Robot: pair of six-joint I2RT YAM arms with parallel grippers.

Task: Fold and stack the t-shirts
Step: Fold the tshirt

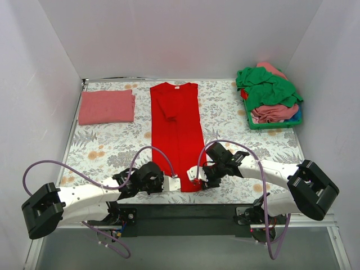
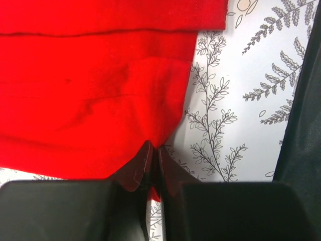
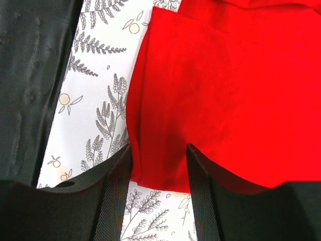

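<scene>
Item 1, red t-shirt (image 1: 176,135): I see it lying flat at the centre of the top view. It is folded into a long narrow strip on the floral tablecloth (image 1: 112,149), with the collar end far and the hem end near the arms.

Item 2, left gripper (image 1: 173,181): it sits at the lower-left corner of that near hem. In its wrist view (image 2: 152,163) the fingers (image 2: 138,173) are pressed together with a corner of the red cloth pinched between them. The cloth puckers into a small ridge just above the tips.

Item 3, right gripper (image 1: 195,174): it sits at the lower-right corner of the same hem. In its wrist view (image 3: 158,173) the fingers (image 3: 118,188) stand apart, straddling the hem edge. Red cloth lies in the gap, unclamped.

Item 4, pink t-shirt (image 1: 107,106): it is folded into a rectangle at the upper left of the top view, well apart from the red strip.

Item 5, basket (image 1: 270,125): it is green and sits at the upper right. It holds a loose heap with a green t-shirt (image 1: 269,89) on top and pink cloth beneath.
</scene>
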